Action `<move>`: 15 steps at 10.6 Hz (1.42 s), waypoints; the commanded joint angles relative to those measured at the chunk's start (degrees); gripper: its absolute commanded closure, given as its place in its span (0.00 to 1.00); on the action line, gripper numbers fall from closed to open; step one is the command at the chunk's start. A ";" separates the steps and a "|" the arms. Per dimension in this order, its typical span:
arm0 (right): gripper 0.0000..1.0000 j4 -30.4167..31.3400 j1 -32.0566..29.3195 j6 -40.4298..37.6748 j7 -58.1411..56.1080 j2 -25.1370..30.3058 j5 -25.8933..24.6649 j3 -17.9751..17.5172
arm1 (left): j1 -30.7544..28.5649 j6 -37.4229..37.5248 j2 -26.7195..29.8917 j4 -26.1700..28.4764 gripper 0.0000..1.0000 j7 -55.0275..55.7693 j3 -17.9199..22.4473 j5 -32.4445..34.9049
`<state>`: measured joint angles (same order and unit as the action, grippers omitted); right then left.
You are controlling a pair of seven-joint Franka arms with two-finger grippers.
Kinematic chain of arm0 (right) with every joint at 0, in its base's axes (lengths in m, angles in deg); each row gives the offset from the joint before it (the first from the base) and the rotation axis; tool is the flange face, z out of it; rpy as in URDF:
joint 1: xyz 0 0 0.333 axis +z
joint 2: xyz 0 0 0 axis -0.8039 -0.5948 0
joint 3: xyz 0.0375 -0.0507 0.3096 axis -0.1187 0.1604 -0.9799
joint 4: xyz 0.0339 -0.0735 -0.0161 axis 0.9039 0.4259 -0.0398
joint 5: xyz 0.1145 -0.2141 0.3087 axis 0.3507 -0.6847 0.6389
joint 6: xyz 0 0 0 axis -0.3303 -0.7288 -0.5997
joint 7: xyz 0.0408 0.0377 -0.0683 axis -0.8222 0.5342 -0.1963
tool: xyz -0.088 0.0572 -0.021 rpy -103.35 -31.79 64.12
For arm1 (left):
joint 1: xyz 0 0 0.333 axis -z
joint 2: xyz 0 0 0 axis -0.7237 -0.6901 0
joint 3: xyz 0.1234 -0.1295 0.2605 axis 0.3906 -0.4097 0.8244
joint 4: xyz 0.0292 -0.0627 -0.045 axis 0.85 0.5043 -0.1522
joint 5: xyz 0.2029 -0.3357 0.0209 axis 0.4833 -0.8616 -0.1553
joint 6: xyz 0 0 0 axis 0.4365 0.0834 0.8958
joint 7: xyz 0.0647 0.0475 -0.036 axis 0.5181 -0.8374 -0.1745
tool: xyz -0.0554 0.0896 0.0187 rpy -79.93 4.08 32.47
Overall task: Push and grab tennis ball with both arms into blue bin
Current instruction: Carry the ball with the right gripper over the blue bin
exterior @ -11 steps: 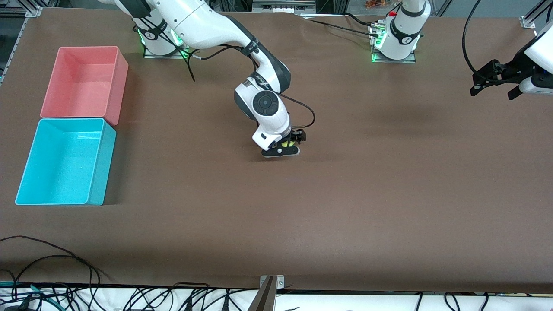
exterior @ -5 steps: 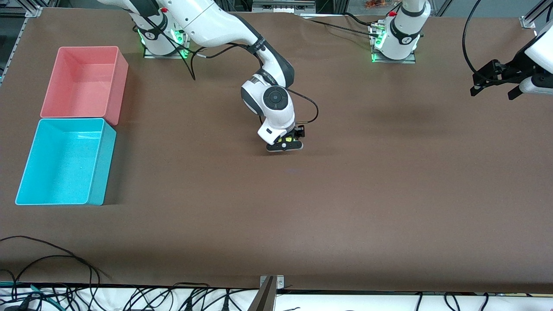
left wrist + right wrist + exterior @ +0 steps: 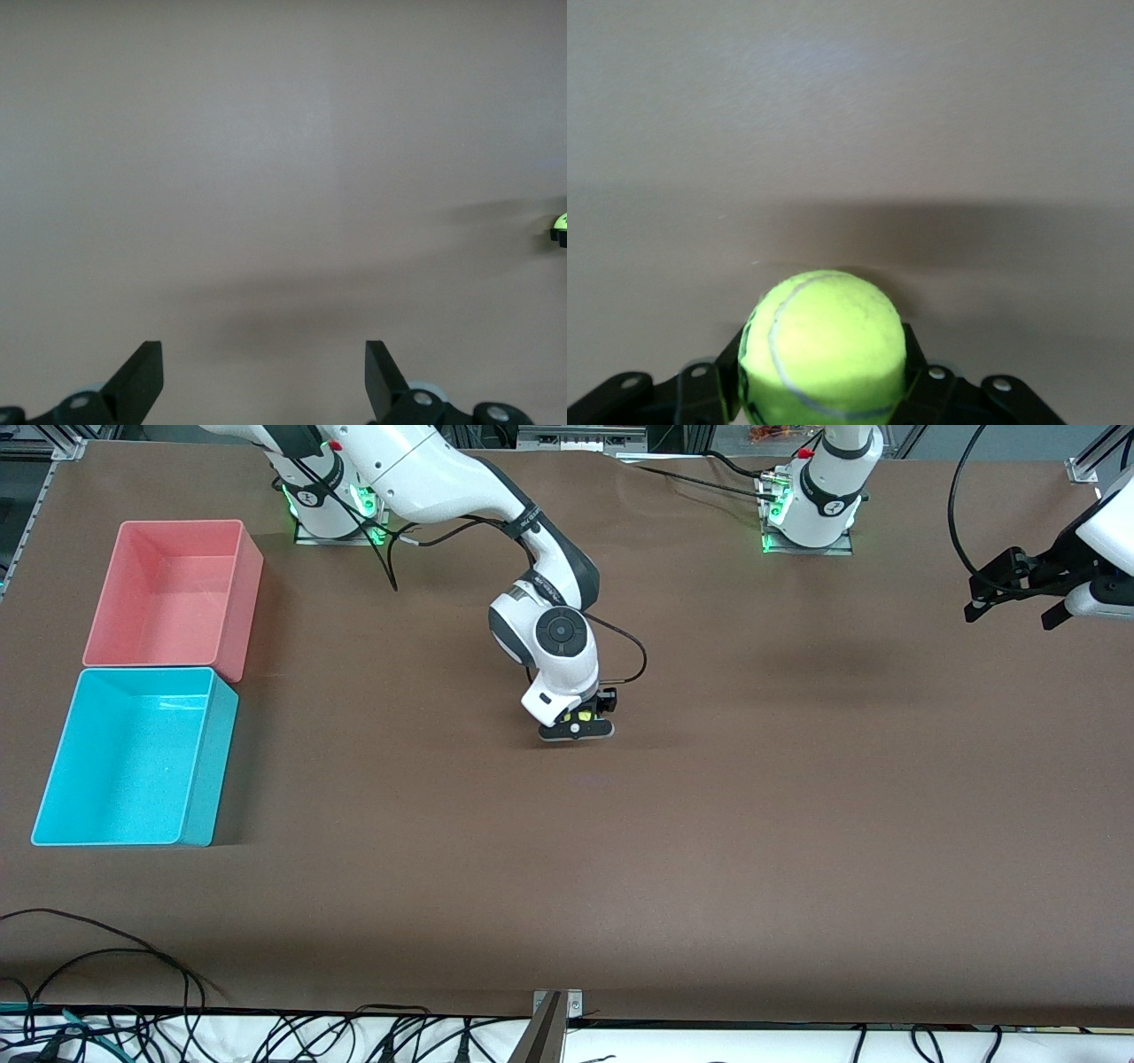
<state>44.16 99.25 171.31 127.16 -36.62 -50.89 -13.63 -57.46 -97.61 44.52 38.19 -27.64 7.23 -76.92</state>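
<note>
Fuzz on the tennis ball (image 3: 824, 345) reads bright yellow-green, with a pale curved seam across it. I see it clamped between the black fingers of the right gripper (image 3: 580, 722), over mid-table, well apart from the blue bin (image 3: 133, 757) and toward the left arm's end from it. My left gripper (image 3: 1014, 593) waits with jaws spread, far from the bin.
</note>
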 commanded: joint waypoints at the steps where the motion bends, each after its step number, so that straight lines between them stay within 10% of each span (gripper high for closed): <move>1: 1.00 0.11 -3.72 -8.48 -1.92 4.70 -0.75 0.20 | 0.29 1.35 -0.82 -1.80 0.00 0.41 -0.07 0.44; 11: 1.00 3.70 -22.18 -28.38 -33.83 19.38 0.39 8.10 | 1.08 1.52 -2.49 -5.58 0.00 0.58 -1.91 1.06; 15: 1.00 8.80 -22.89 -27.41 -49.97 23.35 0.66 19.15 | 1.08 1.96 -2.49 -5.67 0.00 0.58 -2.36 1.06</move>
<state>47.57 76.13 143.22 85.27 -17.48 -50.74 0.10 -56.53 -97.36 43.21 34.67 -27.58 4.87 -76.92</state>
